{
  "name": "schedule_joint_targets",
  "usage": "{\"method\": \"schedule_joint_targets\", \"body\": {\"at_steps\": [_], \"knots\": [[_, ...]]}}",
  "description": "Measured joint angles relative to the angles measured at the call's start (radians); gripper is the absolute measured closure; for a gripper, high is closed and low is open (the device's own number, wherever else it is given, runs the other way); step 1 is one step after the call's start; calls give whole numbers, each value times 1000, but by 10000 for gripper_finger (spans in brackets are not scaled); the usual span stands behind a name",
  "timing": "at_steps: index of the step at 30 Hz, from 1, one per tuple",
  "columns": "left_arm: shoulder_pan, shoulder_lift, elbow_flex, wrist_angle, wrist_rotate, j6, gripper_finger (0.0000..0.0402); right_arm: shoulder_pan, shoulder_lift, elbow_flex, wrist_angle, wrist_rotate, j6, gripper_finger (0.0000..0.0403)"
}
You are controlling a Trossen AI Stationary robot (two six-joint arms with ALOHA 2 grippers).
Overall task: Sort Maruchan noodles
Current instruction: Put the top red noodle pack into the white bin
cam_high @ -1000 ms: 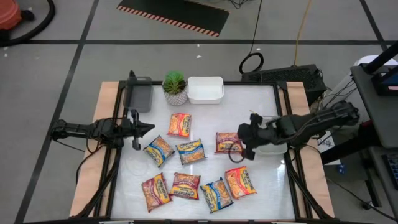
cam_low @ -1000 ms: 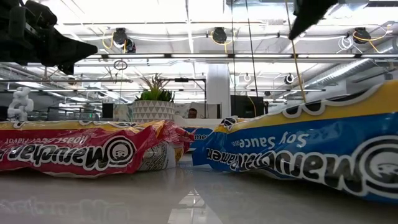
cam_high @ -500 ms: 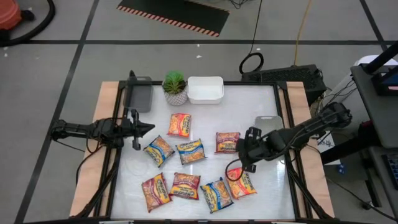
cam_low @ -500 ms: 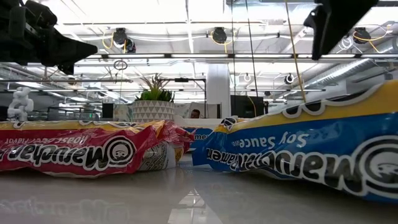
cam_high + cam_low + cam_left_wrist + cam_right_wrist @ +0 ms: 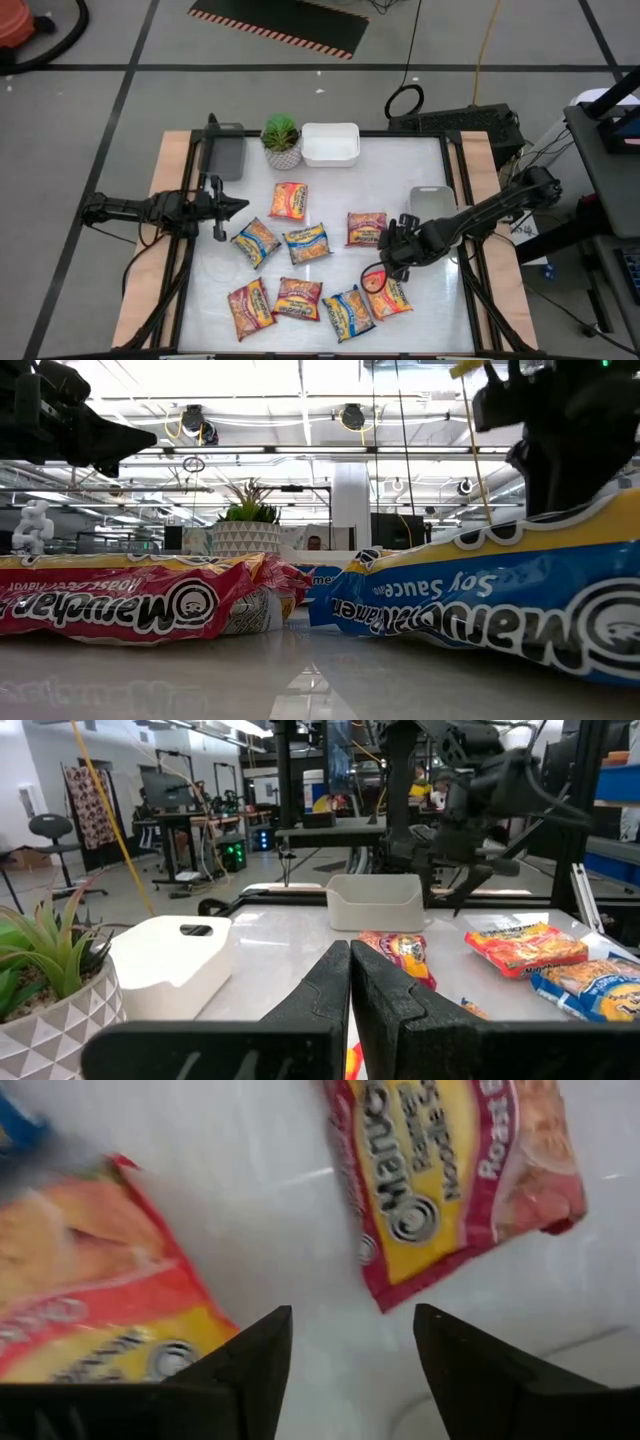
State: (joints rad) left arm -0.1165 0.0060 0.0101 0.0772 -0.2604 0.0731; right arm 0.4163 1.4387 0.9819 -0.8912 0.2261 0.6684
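Maruchan noodles [image 5: 300, 270], eight flat yellow-orange plastic packets with red, blue or orange trim, scattered flat across the white glossy tabletop [image 5: 400, 170] around its middle and toward six o'clock. Red-trimmed packet [image 5: 288, 200] nearest twelve o'clock, just below the small green potted plant [image 5: 281, 140]. Blue-trimmed packet [image 5: 306, 243] at centre, another blue-trimmed one [image 5: 347, 311] near six o'clock, showing large in the low view as the "Soy Sauce" packet [image 5: 500, 600]. Red-trimmed roast-flavour packet [image 5: 366, 227] at about three o'clock of centre, lying flat, seen in the right wrist view [image 5: 460, 1180] just ahead of the fingers. Orange-red packet [image 5: 387, 293] toward five o'clock.

Right gripper [image 5: 392, 258] lowered between those last two packets, fingers [image 5: 245, 1370] spread apart, released, holding nothing. Left gripper [image 5: 238, 205] waiting at nine o'clock above the table edge, fingers [image 5: 320, 1000] pressed together, clenched on nothing.

White rectangular plastic tray [image 5: 330, 143] at twelve o'clock beside the plant, dark grey tray [image 5: 224, 150] at eleven o'clock, light grey tray [image 5: 432, 205] at three o'clock.
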Motion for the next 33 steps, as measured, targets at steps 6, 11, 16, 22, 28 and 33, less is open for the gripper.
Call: {"method": "schedule_joint_targets", "body": {"at_steps": [6,11,16,22,28,33], "knots": [[0,0,0,2,0,1,382,-17,0,-99,106,1,-23,191],[0,0,0,2,0,15,382,-42,0,-193,227,-19,-22,191],[0,0,0,2,0,36,382,-61,0,-242,258,-17,-13,192],[0,0,0,2,0,61,382,-76,0,-268,320,-17,-20,192],[0,0,0,2,0,63,382,-99,-4,-322,443,-20,-36,193],[0,0,0,2,0,91,382,-109,-4,-342,470,-22,-27,201]]}}
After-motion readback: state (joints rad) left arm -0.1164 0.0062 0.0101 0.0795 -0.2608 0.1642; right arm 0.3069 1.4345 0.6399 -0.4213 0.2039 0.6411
